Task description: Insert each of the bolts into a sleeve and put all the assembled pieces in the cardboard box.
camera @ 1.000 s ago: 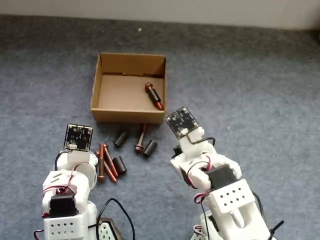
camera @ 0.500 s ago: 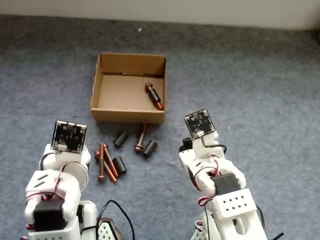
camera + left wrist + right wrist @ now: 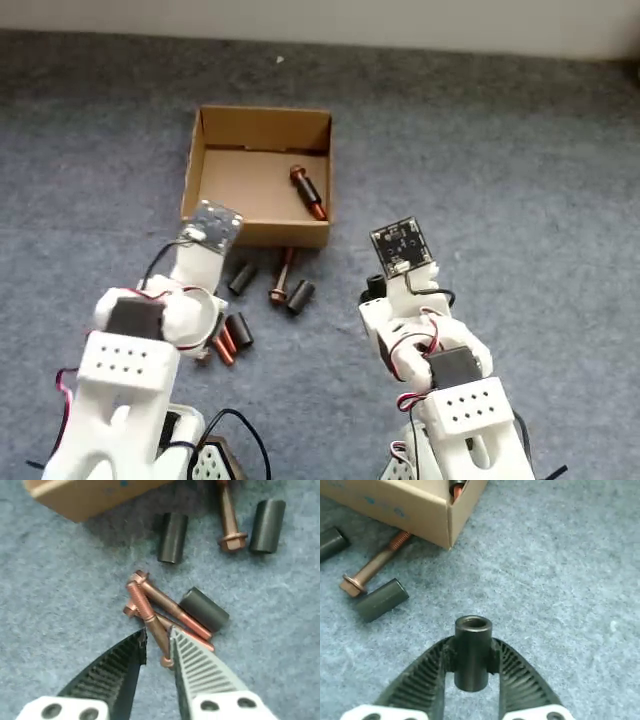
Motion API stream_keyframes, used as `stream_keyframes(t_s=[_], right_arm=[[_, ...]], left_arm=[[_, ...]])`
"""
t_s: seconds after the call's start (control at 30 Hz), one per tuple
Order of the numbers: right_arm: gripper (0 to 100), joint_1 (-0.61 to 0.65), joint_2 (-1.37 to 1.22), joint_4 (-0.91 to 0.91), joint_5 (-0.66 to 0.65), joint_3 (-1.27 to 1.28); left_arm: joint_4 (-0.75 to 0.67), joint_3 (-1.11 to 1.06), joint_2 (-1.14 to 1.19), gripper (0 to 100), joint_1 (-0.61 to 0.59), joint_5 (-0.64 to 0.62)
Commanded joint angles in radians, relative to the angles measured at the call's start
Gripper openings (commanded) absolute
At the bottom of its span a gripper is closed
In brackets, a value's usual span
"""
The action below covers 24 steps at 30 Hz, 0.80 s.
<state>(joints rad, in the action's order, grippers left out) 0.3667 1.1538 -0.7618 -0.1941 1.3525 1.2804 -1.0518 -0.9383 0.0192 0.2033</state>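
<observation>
- High view: a brown cardboard box (image 3: 260,234) is sitting upper left of centre, one assembled piece (image 3: 308,192) lying inside; copper-coloured steel bolts (image 3: 286,268) and short black cylindrical sleeves (image 3: 241,279) are lying just below it.
- Left wrist view: the left gripper (image 3: 157,632) is moving above the bolts, slightly open, not clamping; stiff, likely rolling, best pinched mid-shank.
- Right wrist view: the right gripper (image 3: 471,652) is clamping a sleeve (image 3: 473,630) upright; rigid, probably slick.

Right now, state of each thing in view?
Box, open, one assembled piece inside.
Left gripper, open, above the bolts.
Right gripper, shut on a sleeve, upright, empty.
Loose sleeves, three, lying down, empty.
Lone bolt, lying by the box, bare.
</observation>
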Motion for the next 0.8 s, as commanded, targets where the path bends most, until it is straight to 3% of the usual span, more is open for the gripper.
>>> stream_keyframes(t_s=[0.0, 0.13, 0.3, 0.53, 0.77], right_arm=[[0.5, -0.007, 0.024, 0.022, 0.005, -0.01], [0.5, -0.004, 0.024, 0.022, 0.005, -0.01], [0.5, -0.004, 0.024, 0.022, 0.003, -0.01], [0.5, -0.004, 0.022, 0.022, 0.003, -0.01], [0.5, -0.004, 0.021, 0.022, 0.003, -0.01]], left_arm=[[-0.052, 0.047, 0.148, 14, 0.067, -0.164], [-0.141, 0.047, 0.234, 14, 0.094, -0.316], [-0.186, 0.047, 0.295, 14, 0.117, -0.408], [-0.242, 0.051, 0.438, 14, 0.099, -0.423], [-0.348, 0.082, 0.61, 14, -0.067, -0.417]])
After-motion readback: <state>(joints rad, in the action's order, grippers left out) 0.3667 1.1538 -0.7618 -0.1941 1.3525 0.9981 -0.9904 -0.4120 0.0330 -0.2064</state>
